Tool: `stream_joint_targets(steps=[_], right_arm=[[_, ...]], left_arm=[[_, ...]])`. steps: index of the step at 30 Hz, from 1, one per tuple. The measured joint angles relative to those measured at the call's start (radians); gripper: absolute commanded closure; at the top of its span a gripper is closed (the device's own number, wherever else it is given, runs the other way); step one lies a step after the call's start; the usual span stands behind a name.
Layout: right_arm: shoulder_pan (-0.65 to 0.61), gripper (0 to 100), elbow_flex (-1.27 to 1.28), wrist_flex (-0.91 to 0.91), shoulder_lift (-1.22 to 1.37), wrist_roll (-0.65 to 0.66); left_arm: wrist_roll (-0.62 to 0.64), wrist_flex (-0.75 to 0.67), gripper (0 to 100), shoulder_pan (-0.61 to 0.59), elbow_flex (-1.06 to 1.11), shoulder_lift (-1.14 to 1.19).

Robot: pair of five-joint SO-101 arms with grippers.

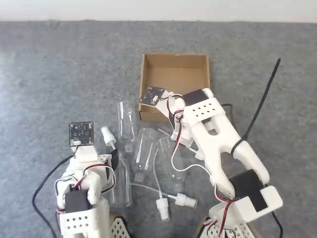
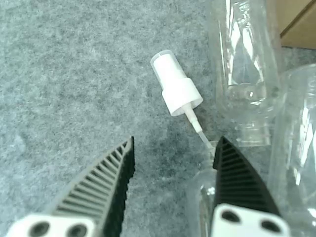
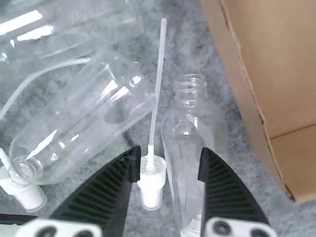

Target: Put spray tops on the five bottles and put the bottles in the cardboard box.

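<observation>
1. Surface (image 1: pixel 49 74): grey and carpet-like; every item below is carried on it.

2. Cardboard box (image 1: pixel 174 74): open-topped, set at the far middle of the surface.

3. Clear bottles (image 1: pixel 144 148): laid on their sides outside the box, grouped between the two arms just at the box's near wall. The necks that can be made out are uncapped.

4. Right claw (image 3: pixel 169 153): released, jaws spread, held low beside the box's near wall. A small bottle (image 3: pixel 190 143) with a bare threaded neck and a tubed spray top (image 3: pixel 150 180) just beside it are framed between the jaws. Contact cannot be told.

5. Left claw (image 2: pixel 176 143): released, jaws parted, held at the left edge of the bottle group.

6. Loose spray top (image 2: pixel 175 89): laid on the surface just beyond the left claw, its tube pointed back towards it.

7. Near spray tops (image 1: pixel 185 201): two, with tubes attached, laid between the arm bases.
</observation>
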Motion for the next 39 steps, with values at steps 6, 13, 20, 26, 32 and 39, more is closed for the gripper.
stream_joint_targets(steps=[6, 13, 20, 26, 32, 39], right_arm=[[0.009, 82.4, -0.025, -0.005, 0.034, 0.037], [0.057, 82.4, -0.077, -0.008, 0.092, 0.069], [0.089, 80.1, -0.098, -0.005, 0.153, 0.071], [0.094, 73.5, -0.095, 0.017, 0.183, 0.071], [0.092, 74.2, -0.095, 0.072, 0.184, 0.071], [0.091, 74.2, -0.063, 0.083, 0.184, 0.072]], left_arm=[[0.0, 0.0, 75, 0.0, 0.0, 0.0], [0.0, 0.0, 75, 0.0, 0.0, 0.0], [0.0, 0.0, 75, 0.0, 0.0, 0.0], [0.0, 0.0, 75, 0.0, 0.0, 0.0], [0.0, 0.0, 75, 0.0, 0.0, 0.0], [0.0, 0.0, 75, 0.0, 0.0, 0.0]])
